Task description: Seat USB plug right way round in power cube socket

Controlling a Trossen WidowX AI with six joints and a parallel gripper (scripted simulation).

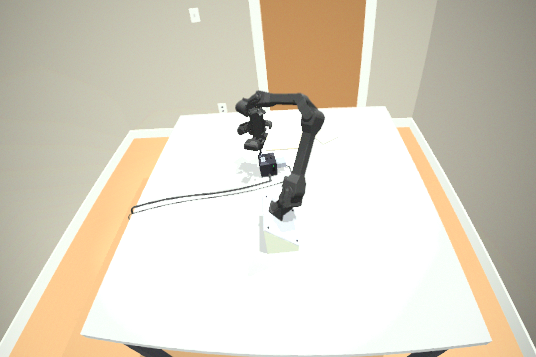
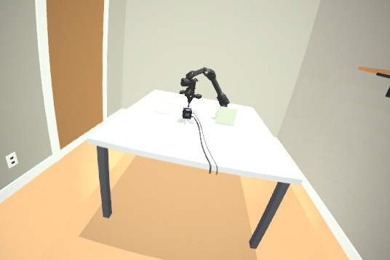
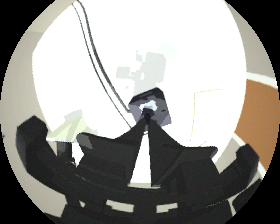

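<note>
Gripper closed on the USB plug
Just below the fingertips sits the black power cube; beyond it, a dark cable crosses the white table. How deep the plug sits is unclear.

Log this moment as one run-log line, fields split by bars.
gripper: shut on USB plug | place: above power cube | seating: cannot tell | release: not done

Gripper closed, pointing down. Power cube directly below the jaws; pale block beyond, to one side.
</note>
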